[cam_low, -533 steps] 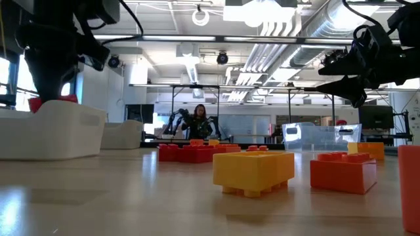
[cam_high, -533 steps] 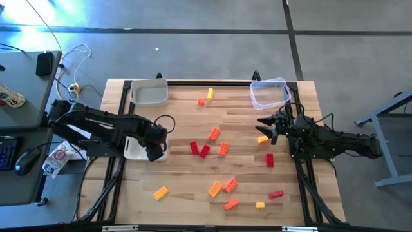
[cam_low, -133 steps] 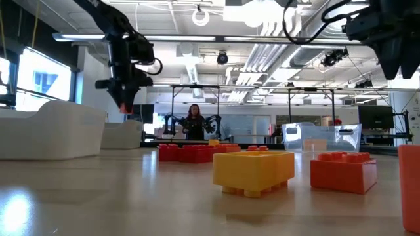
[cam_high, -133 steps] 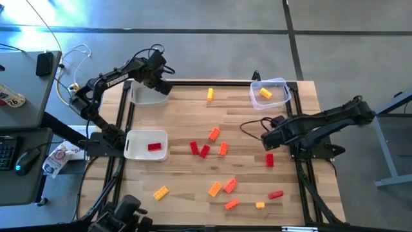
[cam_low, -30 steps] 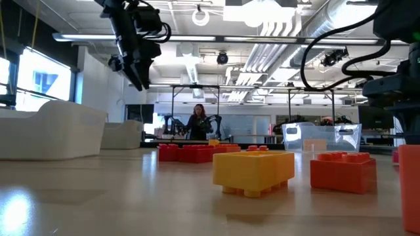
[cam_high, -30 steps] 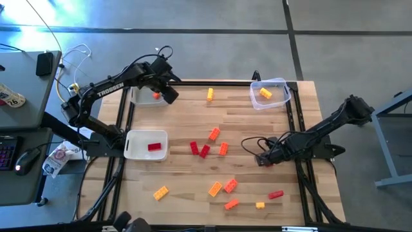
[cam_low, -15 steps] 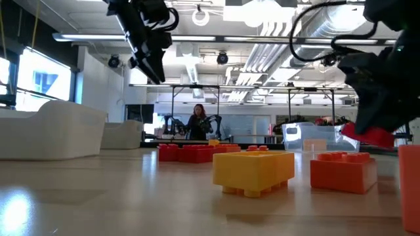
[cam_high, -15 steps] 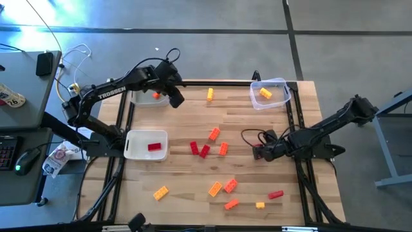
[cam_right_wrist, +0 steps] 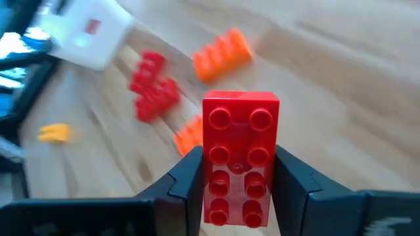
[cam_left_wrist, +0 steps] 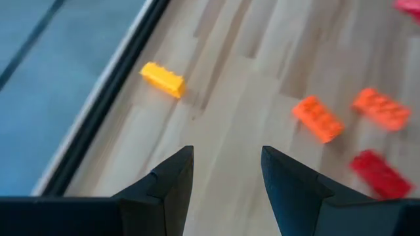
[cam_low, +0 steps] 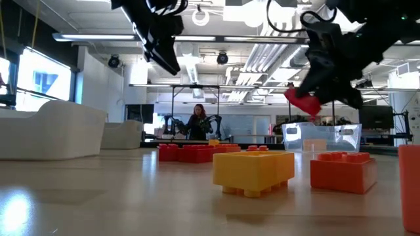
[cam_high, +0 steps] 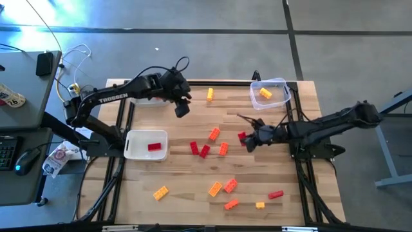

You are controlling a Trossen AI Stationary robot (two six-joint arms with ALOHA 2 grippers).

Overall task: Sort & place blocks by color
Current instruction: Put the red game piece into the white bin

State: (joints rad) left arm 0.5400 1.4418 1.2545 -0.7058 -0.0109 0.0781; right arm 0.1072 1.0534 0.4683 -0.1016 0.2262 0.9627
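Note:
My right gripper [cam_high: 245, 138] hangs over the table's middle right, shut on a red block [cam_right_wrist: 239, 157], which also shows in the low view [cam_low: 301, 102]. My left gripper [cam_high: 182, 109] hovers open over the far left part of the table with nothing between its fingers [cam_left_wrist: 226, 174]. Loose red, orange and yellow blocks lie flat on the wood, among them a yellow one [cam_high: 210, 95], an orange one [cam_high: 214, 134] and two red ones [cam_high: 199, 149]. One red block [cam_high: 154, 147] lies in the near white tray [cam_high: 133, 149]. A yellow block [cam_high: 265, 93] lies in the clear tub [cam_high: 277, 102]. My right gripper pinches the red block by its two long sides [cam_right_wrist: 210, 187] between its two fingers, at the block's near half. The fingers come from the table's right and lie along the block, whose far end sticks out past them. The block is lifted clear of the table and tilted.
A second white tray [cam_high: 143, 98] stands at the far left corner, partly under my left arm. More orange and yellow blocks [cam_high: 222, 187] and a red one [cam_high: 275, 194] lie toward the near edge. A person shows far off in the room [cam_low: 197, 120].
My right gripper has lifted the red block off the table at the right and carried it up, toward the left and far edges. My left gripper, open, has come away from the far white tray toward the table's middle.

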